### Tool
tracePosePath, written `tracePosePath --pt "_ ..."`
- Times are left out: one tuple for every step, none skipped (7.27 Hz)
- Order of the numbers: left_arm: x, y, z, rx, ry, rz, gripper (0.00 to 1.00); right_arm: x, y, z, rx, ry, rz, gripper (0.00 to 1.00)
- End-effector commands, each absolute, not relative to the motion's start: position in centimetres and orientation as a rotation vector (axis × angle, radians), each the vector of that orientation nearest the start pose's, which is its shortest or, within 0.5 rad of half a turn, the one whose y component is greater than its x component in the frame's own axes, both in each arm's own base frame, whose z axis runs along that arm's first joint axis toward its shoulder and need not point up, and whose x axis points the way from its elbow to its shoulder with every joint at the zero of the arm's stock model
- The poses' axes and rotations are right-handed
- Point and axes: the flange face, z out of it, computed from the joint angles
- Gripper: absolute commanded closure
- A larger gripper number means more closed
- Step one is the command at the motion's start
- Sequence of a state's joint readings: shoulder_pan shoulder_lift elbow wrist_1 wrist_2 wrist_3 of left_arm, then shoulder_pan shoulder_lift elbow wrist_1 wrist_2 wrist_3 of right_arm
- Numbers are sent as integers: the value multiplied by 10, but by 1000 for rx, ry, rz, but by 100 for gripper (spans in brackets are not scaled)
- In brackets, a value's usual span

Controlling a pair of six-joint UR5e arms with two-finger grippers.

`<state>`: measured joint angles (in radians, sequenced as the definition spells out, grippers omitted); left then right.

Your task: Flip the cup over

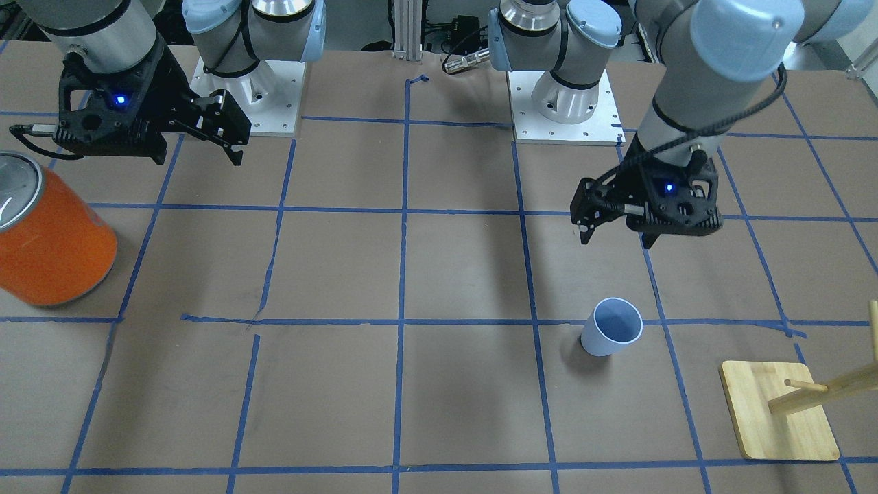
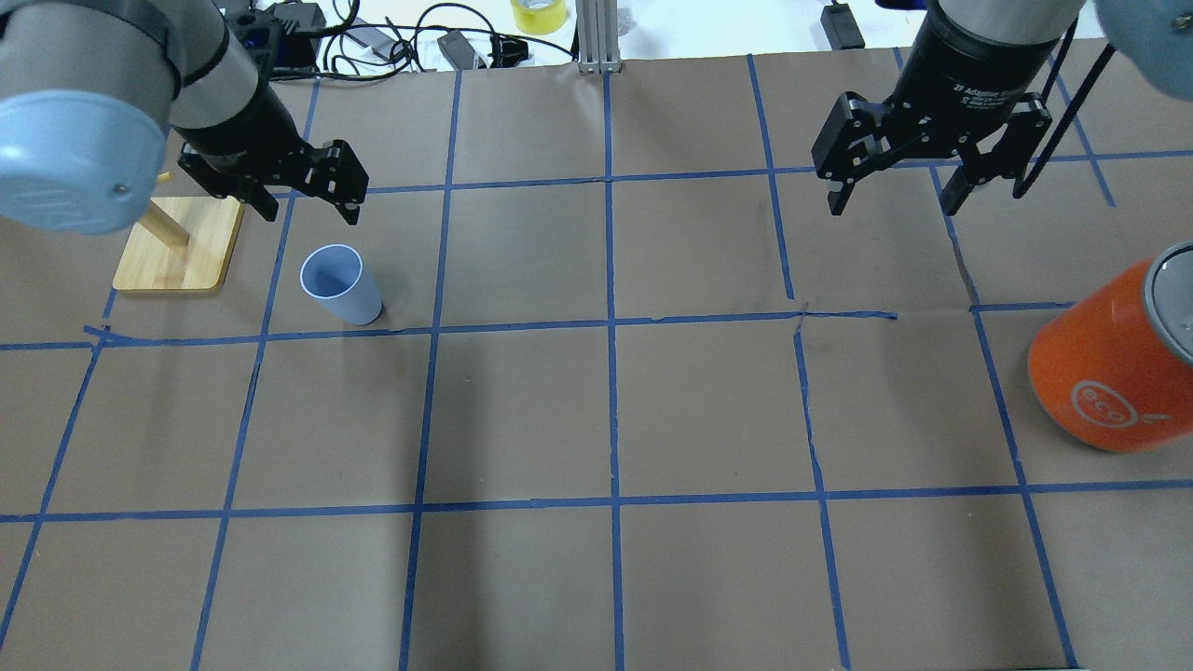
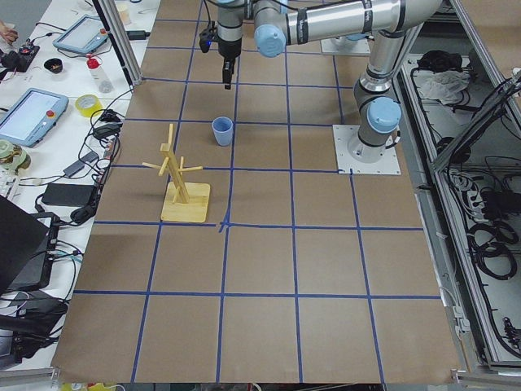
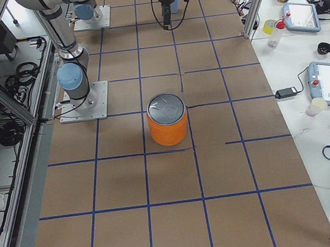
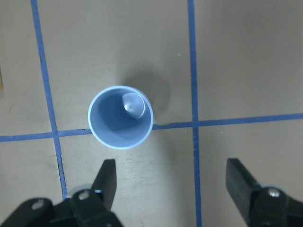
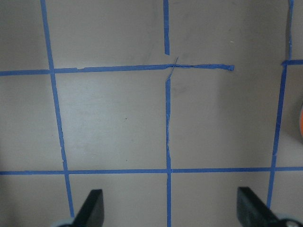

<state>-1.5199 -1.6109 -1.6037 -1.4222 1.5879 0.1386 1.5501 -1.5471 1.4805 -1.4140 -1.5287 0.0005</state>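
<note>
The pale blue cup [image 1: 610, 327] stands upright with its mouth up on the brown table, on the robot's left side. It also shows in the overhead view [image 2: 340, 284] and the exterior left view [image 3: 222, 130]. My left gripper [image 1: 616, 239] hangs open and empty well above the cup, not touching it. In the left wrist view the cup [image 5: 121, 117] lies just ahead of the open fingers, nearer the view's left finger [image 5: 108, 174]. My right gripper [image 2: 893, 200] is open and empty, high over the table's right half, far from the cup.
A large orange can [image 2: 1114, 363] with a silver top stands on the robot's right side of the table. A wooden peg stand on a square base [image 2: 182, 244] stands just left of the cup. Blue tape lines grid the table.
</note>
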Motion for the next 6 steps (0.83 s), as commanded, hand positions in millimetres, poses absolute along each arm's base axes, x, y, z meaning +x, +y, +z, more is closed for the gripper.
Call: tracePosePath --pt "-114 -480 528 157 3114 -139 13 128 -497 493 27 3093 165 0" --pt "-116 -477 536 165 3117 -168 13 127 -498 488 29 3094 163 0" --pt "-115 -474 543 183 3112 -197 11 126 -498 487 34 3093 163 0" --pt "-118 -469 553 188 3124 -229 8 126 -500 485 34 3095 161 0" --pt "-122 -467 552 195 3162 -235 8 126 -501 487 34 3096 137 0" --pt "-121 -467 547 195 3152 -218 8 127 -502 488 31 3095 123 0"
